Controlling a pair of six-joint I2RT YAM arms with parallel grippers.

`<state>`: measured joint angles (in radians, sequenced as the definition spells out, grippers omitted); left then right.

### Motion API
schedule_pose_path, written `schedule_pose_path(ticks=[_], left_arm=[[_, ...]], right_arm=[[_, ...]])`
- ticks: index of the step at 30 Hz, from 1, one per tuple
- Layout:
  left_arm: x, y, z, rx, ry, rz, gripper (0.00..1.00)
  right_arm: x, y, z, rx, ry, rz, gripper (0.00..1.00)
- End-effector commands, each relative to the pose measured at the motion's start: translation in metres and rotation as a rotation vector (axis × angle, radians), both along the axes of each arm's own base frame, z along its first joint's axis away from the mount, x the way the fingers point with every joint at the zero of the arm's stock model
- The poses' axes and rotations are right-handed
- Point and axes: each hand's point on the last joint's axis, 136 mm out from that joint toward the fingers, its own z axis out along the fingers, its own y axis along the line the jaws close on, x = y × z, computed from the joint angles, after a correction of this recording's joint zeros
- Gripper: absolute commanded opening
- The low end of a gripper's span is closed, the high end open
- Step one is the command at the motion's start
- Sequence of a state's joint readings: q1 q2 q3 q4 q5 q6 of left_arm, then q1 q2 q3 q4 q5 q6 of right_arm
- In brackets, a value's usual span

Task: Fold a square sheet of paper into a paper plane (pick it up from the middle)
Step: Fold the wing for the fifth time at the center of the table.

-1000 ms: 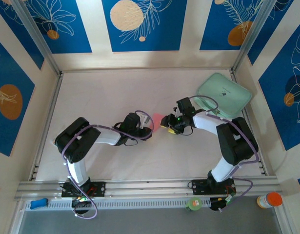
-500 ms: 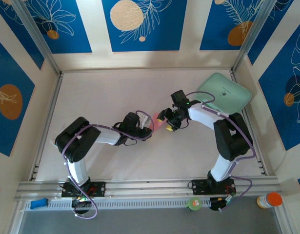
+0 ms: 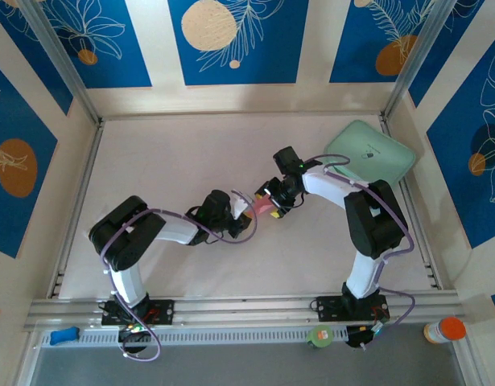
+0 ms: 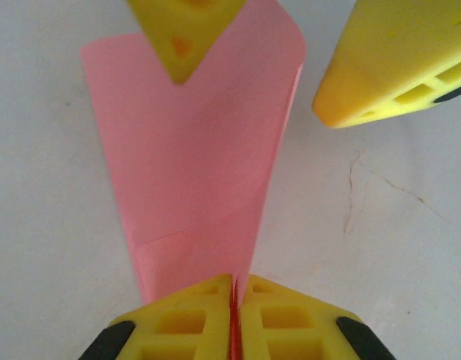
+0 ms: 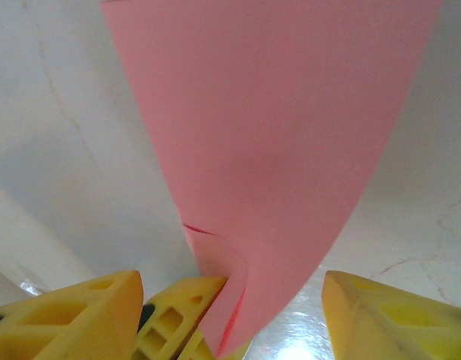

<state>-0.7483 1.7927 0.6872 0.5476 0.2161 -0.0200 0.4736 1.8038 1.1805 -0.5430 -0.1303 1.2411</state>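
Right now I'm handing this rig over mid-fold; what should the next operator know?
Left gripper: shut on the narrow end of the pink sheet of paper.
Right gripper: open, straddling the paper's wide end, not gripping.
Paper: mid-table, between the two grippers. The mint-green pad lies at the far right corner.
Done: paper creased into a tapered shape.
Left: the remaining folds; it does not look like a finished plane yet.

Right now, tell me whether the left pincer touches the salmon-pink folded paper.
Touching. Left wrist view: left pincer pinches the salmon-pink folded paper, no gap.
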Motion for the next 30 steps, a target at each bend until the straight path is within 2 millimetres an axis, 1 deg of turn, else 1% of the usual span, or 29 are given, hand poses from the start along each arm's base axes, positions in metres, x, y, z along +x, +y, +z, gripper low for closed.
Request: schedule_pose_path(ticks=[1,3,6,8,10,12,13,15,18,23,27,30], left_arm=[[0.004,-0.002,0.014,0.028,-0.132,-0.029,0.11],[0.004,-0.003,0.015,0.042,-0.151,-0.033,0.11],[0.005,-0.002,0.015,0.056,-0.167,-0.027,0.12],[0.006,-0.001,0.016,0.059,-0.172,-0.025,0.13],[0.005,0.000,0.017,0.059,-0.170,-0.023,0.16],[0.004,0.002,0.017,0.064,-0.161,-0.014,0.22],[0.002,0.005,0.018,0.069,-0.153,-0.010,0.29],[-0.002,0.010,0.018,0.077,-0.137,-0.002,0.38],[-0.011,0.020,0.018,0.097,-0.115,0.006,0.44],[-0.023,0.029,0.010,0.142,-0.083,-0.021,0.46],[-0.027,0.025,0.007,0.137,-0.067,-0.052,0.49],[-0.026,0.020,0.006,0.127,-0.055,-0.064,0.50]], right_arm=[[-0.008,0.003,-0.006,-0.008,0.070,-0.032,0.64],[-0.009,0.004,-0.009,-0.005,0.079,-0.038,0.62],[-0.010,0.006,-0.011,0.000,0.088,-0.038,0.54],[-0.010,0.005,-0.011,-0.006,0.085,-0.040,0.45],[-0.009,0.003,-0.009,-0.008,0.071,-0.044,0.31],[-0.007,0.001,-0.007,-0.014,0.057,-0.048,0.22],[-0.006,-0.001,-0.005,-0.018,0.044,-0.049,0.18],[-0.005,-0.003,-0.003,-0.026,0.029,-0.053,0.13],[-0.003,-0.004,0.001,-0.028,0.009,-0.054,0.10],[-0.003,-0.003,0.004,-0.019,0.007,-0.048,0.06],[-0.003,-0.002,0.004,-0.016,0.015,-0.045,0.05],[-0.003,-0.001,0.004,-0.016,0.017,-0.043,0.05]])
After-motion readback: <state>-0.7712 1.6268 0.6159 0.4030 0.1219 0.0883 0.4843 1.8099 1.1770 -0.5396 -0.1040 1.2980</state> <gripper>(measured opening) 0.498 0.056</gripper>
